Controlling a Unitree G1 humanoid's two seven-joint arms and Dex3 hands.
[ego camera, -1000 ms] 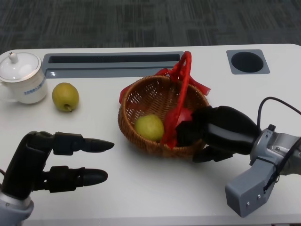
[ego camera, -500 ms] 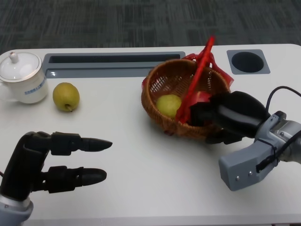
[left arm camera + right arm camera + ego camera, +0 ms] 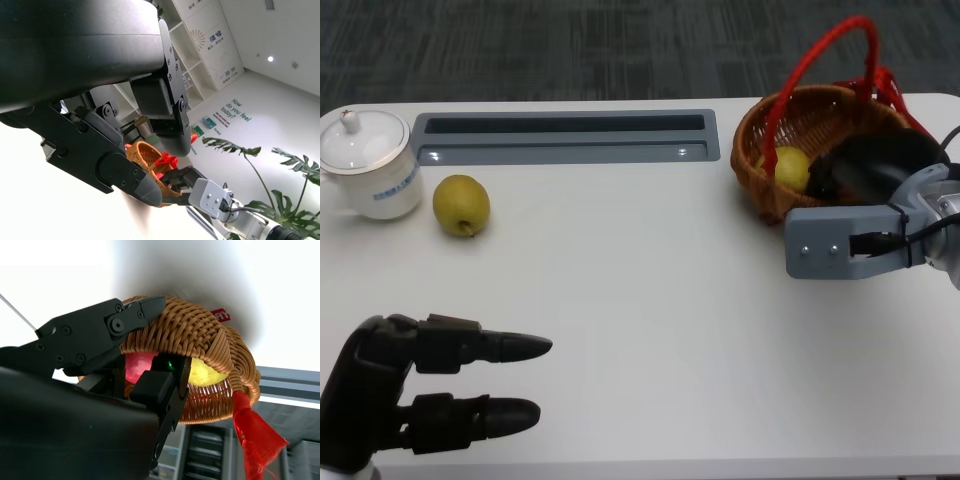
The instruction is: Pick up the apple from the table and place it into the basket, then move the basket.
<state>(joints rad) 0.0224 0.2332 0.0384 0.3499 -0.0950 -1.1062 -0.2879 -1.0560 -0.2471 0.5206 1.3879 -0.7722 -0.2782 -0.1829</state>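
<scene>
Two black hands show in the head view, well apart. The right hand point(image 3: 870, 172) grips the near rim of the wicker basket point(image 3: 810, 120) at the far right corner of the table point(image 3: 650, 270), its fingers reaching over the rim into the bowl; the right wrist view shows one finger pressed along the woven outer wall and others hooked inside, so the rim is clamped between them. Its silver forearm and grey wrist block come in from the right edge, roughly level with the tabletop. The basket tilts, its red handle point(image 3: 820, 65) arching up above it, with red ribbon hanging at its far side. Inside lies the yellow-green apple point(image 3: 791, 167), against the near-left wall, just beside the fingertips.

The left hand point(image 3: 415, 390) hovers at the near left, palm side facing right, holding nothing, its fingers stretched out straight toward the right and spread apart.

A second yellow-green fruit point(image 3: 461, 204) rests on the table at far left, near a white lidded cup point(image 3: 368, 160). A grey slotted panel point(image 3: 565, 135) runs along the far edge.
</scene>
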